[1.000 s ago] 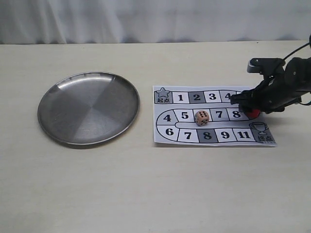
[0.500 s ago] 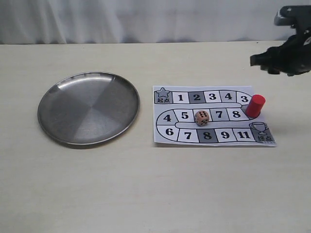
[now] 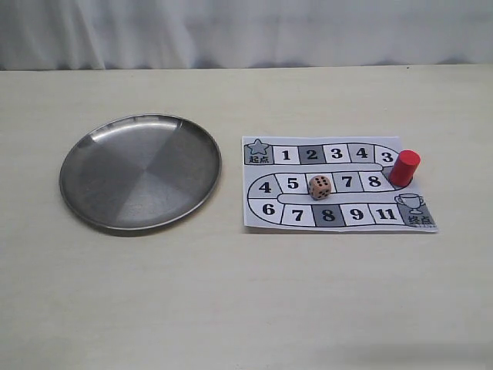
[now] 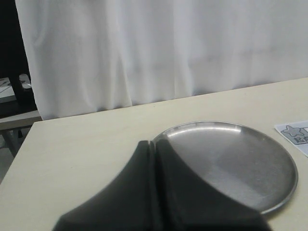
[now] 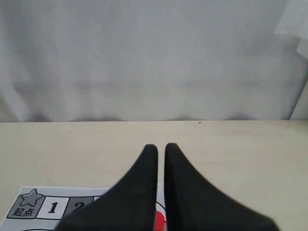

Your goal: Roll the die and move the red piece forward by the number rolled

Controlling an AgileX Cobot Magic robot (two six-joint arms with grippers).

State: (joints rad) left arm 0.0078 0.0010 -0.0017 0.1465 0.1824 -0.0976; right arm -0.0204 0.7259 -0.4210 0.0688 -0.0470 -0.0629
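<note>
Red piece (image 3: 404, 167) stands upright, long axis vertical, flat top up. It's a plain red cylinder, no markings, taller than the die (image 3: 320, 186).

It sits on the board (image 3: 339, 220) at the right-hand bend of the track, just beside sq. 3 and sq. 8. That is near the right edge of the counter (image 3: 246, 308), approx midway btwn the front and back edges.

The die is a light tan cube w/ dark pips, resting flat on the sq. btwn 5 and 7. It's well apart from the red piece, toward the counter's middle. Pip count on top is too small to read.

Right gripper (image 5: 161, 147): black fingers (image 5: 144, 183) nearly together, only a thin slit left, nothing clamped. A sliver of the red piece (image 5: 158, 219) shows through the slit beyond the fingers, not btwn the tips. How far off it is, can't tell.

Left gripper (image 4: 153, 144): fingers pressed together, holding nothing. It is held back in front of the steel plate (image 4: 231, 163), which lies toward the counter's left edge. Board corner w/ the star (image 4: 294, 134) is just beside the plate.

Neither gripper shows in the ext. view.
</note>
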